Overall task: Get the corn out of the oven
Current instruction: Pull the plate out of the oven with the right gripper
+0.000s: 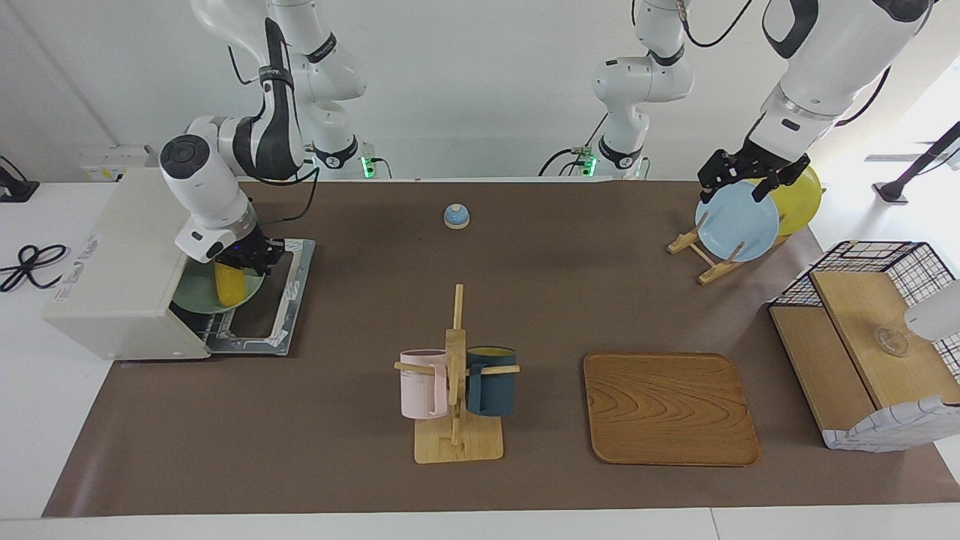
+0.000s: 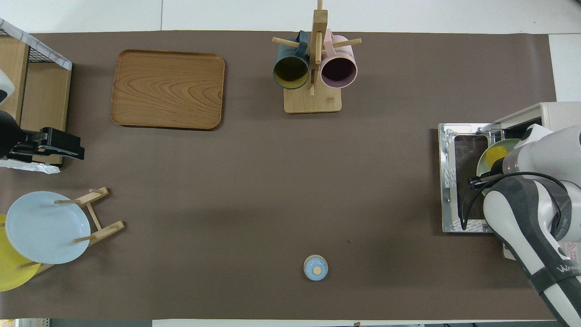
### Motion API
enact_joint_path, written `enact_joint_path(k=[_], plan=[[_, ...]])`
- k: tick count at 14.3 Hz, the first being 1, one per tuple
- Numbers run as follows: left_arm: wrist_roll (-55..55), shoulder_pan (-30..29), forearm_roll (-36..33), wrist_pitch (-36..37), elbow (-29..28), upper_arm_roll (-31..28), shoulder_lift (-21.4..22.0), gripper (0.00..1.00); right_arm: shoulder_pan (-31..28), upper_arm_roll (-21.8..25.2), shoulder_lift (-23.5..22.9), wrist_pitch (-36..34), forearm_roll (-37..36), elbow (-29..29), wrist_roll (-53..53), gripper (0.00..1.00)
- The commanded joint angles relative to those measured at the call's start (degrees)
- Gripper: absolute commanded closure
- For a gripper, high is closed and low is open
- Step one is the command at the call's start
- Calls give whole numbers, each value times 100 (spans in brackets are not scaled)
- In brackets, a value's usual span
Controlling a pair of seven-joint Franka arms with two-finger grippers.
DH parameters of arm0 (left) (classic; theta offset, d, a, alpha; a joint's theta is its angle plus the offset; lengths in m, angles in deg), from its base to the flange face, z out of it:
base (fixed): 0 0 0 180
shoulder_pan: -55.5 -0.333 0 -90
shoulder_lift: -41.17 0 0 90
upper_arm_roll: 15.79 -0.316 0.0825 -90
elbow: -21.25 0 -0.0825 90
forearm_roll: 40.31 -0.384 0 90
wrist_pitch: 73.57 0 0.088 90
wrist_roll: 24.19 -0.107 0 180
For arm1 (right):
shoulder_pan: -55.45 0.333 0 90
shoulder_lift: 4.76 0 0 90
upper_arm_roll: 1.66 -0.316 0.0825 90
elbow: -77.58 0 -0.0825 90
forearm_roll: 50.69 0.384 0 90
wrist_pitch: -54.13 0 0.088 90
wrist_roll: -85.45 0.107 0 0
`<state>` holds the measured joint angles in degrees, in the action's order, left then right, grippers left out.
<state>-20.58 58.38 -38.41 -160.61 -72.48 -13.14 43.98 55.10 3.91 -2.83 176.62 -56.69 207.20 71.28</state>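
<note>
The oven (image 1: pixel 112 277), at the right arm's end of the desk (image 1: pixel 525 300), stood with its door (image 1: pixel 274 296) dropped open and a green plate (image 1: pixel 196 294) resting at its mouth, the corn (image 1: pixel 229 285) lying on that plate. The right gripper (image 1: pixel 244 259) reached down at the oven's mouth, its jaws closing at the rim of the green plate. A mug rack (image 1: pixel 456 390) at mid-desk carried a pink mug (image 1: pixel 421 382) and a dark blue mug (image 1: pixel 491 381). The left gripper (image 1: pixel 750 176) hovered with jaws wide near a blue plate (image 1: pixel 736 222) in a plate stand (image 1: pixel 701 259).
</note>
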Motion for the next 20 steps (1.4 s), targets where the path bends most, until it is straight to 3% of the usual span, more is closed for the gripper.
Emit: enact_joint_path(k=[1,4,7,8,11,14,20], plan=[[34,81,57,-84,-84,-55,79,0,-61,-21,62,38,-374,73,-103,100],[34,81,57,-76,-84,-55,79,0,35,-47,-8,-312,-375,-190,-68,100],[34,81,57,-76,-84,-63,79,0,360,-47,-271,-1119,-384,-1032,-59,100],[34,81,57,-76,-84,-63,79,0,570,-47,-385,-1340,-384,-1331,-24,100],[34,81,57,-76,-84,-55,79,0,1141,-56,-438,-1369,-402,-1510,554,100],[34,81,57,-76,-84,-55,79,0,2221,-56,-517,-1491,-639,-1693,1720,100],[43,72,57,-84,-93,-63,88,0,3663,-179,-1789,-1835,-209,-3099,3663,100]])
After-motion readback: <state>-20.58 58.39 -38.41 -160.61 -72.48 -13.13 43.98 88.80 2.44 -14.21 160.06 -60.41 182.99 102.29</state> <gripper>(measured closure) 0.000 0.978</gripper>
